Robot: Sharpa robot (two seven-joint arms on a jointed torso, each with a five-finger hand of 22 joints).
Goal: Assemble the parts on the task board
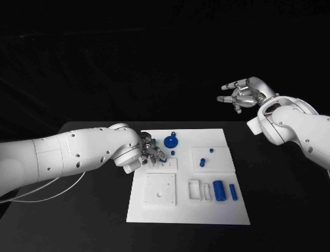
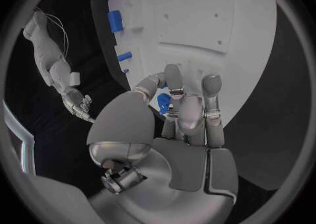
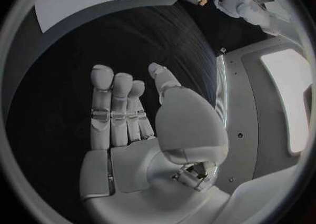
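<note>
Resting on the black table (image 1: 286, 210), the task board (image 1: 210, 210) lies under the left robot hand (image 1: 151, 151) pinching a blue part (image 2: 163, 104); right robot hand (image 1: 243, 94) spread, empty.

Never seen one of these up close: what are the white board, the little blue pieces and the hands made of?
Task board: probably matte white plastic, no glare. Blue parts: likely plastic, evenly coloured. Left hand and right hand: silvery, with a soft sheen; metal or coated plastic, hard to tell.

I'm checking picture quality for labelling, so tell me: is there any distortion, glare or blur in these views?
Head view: even light, task board sharp against the dark table. Left wrist view: fisheye bends the board's edges; left hand slightly soft. Right wrist view: same curving, right hand evenly lit.
</note>
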